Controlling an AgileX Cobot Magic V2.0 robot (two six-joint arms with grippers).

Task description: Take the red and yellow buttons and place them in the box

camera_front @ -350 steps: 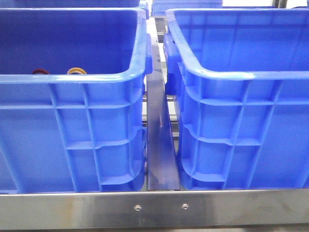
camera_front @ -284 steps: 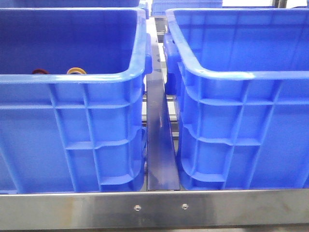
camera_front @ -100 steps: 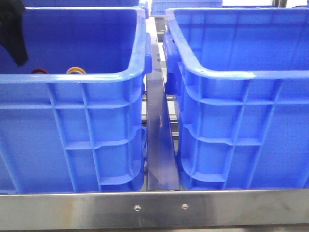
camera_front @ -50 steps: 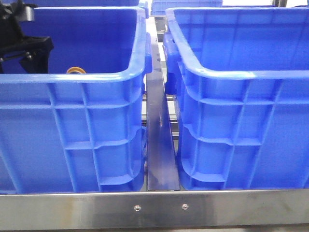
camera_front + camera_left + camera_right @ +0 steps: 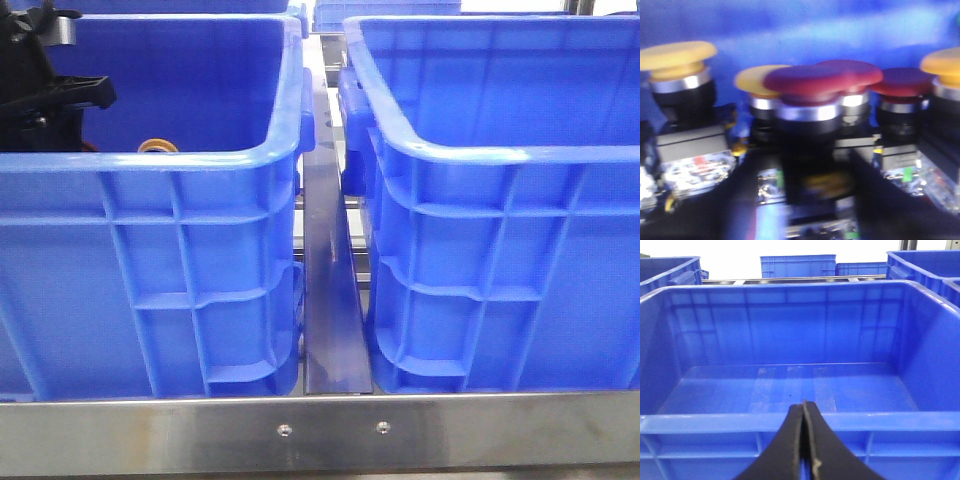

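Note:
My left gripper (image 5: 55, 100) hangs inside the left blue crate (image 5: 200, 160), its fingertips hidden below the near rim. In the left wrist view it (image 5: 807, 167) is open, with dark fingers (image 5: 740, 200) on either side of the black body of a dark red button (image 5: 810, 82). A yellow button (image 5: 757, 80) stands just behind that one. A yellow cap (image 5: 158, 147) shows over the crate rim. The right blue box (image 5: 500, 155) is empty inside (image 5: 790, 385). My right gripper (image 5: 803, 407) is shut and empty at the box's near rim (image 5: 715, 422).
Several more red and yellow buttons crowd the left crate, among them a yellow one (image 5: 677, 55) and a red one (image 5: 902, 82). A steel strip (image 5: 332, 300) runs between the two crates, and a steel rail (image 5: 320, 430) crosses the front. More blue crates (image 5: 797, 265) stand behind.
My left gripper has come in from the upper left and dropped into the left crate, and now covers the red cap that showed beside the yellow one.

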